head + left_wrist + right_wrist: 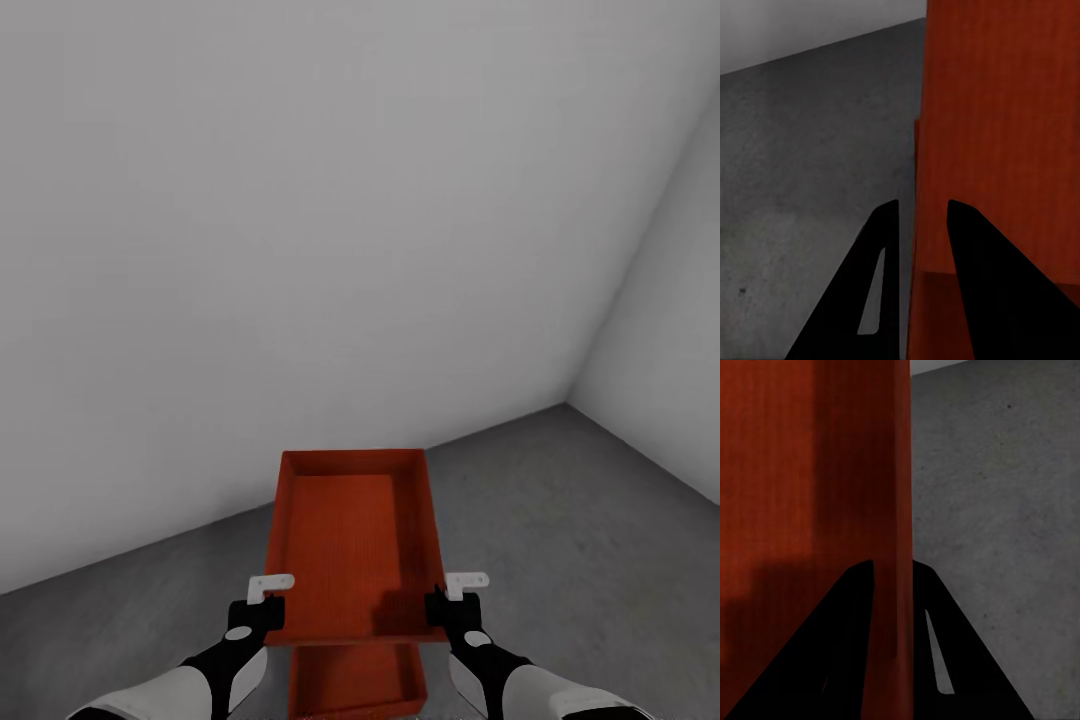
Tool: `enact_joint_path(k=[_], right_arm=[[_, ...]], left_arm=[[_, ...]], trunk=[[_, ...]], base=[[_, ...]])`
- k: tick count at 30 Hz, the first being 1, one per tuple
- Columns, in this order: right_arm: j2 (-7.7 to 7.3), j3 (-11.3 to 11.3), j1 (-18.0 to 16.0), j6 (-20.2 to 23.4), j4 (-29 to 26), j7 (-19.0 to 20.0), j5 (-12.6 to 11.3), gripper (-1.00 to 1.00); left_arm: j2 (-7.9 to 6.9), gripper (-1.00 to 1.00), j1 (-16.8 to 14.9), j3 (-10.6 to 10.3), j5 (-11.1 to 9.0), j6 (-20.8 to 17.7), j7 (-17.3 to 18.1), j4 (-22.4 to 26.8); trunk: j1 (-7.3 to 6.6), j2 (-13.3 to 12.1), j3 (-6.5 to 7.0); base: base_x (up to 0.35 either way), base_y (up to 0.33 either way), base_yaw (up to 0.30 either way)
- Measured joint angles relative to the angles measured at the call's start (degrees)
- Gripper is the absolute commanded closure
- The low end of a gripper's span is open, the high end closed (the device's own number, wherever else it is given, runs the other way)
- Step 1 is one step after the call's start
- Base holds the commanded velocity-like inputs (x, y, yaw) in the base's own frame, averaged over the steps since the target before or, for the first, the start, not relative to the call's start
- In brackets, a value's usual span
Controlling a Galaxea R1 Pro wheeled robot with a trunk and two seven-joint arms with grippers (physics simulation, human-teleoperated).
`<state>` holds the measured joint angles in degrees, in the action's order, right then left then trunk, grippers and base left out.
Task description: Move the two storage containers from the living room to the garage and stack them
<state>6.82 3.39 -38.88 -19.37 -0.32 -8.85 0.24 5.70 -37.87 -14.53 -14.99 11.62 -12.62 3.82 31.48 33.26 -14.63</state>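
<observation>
The robot held an orange-red container [350,540] out in front of its trunk, above the grey concrete floor [560,520] in a corner of pale grey walls [300,220]. The left gripper [262,612] was closed on the near end of the left side wall, one finger [862,300] outside and the other inside. The right gripper [452,610] pinched the right side wall the same way. A second container [355,680] sat lower, just beneath the near end of the held one.
</observation>
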Motion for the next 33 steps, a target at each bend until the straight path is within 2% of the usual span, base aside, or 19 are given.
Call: enact_joint_path(k=[33], right_arm=[[0.01,0.1,0.0,0.0,0.0,0.0,-0.1,1.00]], left_arm=[[0.00,1.00,0.0,0.1,0.0,0.1,0.0,-0.1]], trunk=[[0.00,0.0,-3.05]], base=[[0.000,0.000,0.000]])
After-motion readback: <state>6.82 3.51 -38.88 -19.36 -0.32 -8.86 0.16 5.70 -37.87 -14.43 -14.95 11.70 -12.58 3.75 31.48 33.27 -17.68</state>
